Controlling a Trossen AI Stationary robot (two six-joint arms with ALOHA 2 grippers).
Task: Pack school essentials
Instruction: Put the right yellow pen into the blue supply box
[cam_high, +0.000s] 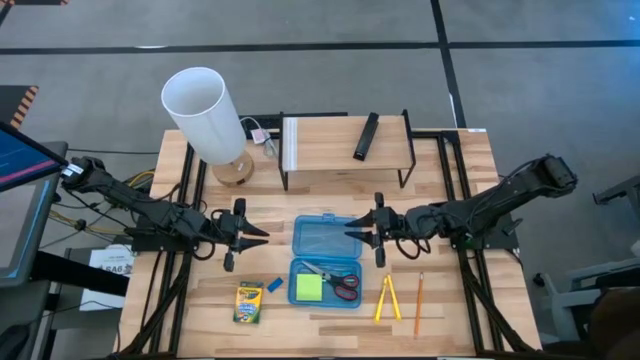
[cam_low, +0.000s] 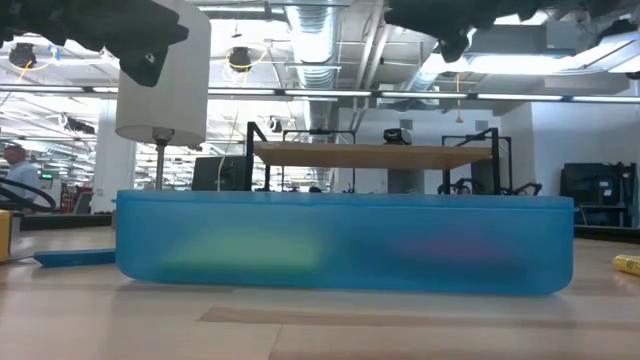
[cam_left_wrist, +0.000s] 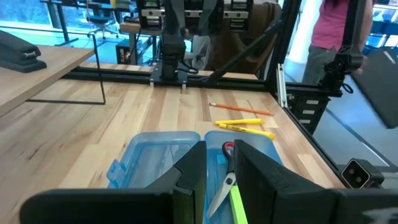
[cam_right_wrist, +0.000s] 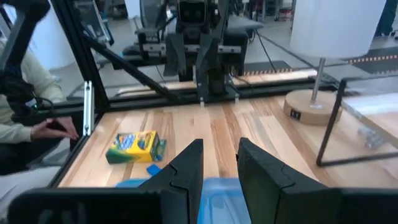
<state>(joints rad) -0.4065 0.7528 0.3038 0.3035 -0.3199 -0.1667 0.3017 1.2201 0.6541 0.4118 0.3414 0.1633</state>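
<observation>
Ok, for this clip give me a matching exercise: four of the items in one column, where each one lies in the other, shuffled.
Items:
1. scissors
2. crayon box
3. pencil
4. black bar

Places:
A. on the raised wooden shelf
B. on the table, left of the blue case
C. inside the blue case, beside the sticky pad
D. on the table, right of the yellow sticks

Pairs: 1-C, 2-B, 3-D, 4-A

blue case (cam_high: 326, 240); red-handled scissors (cam_high: 340, 281); green pad (cam_high: 308, 287); orange pencil (cam_high: 418, 302).
</observation>
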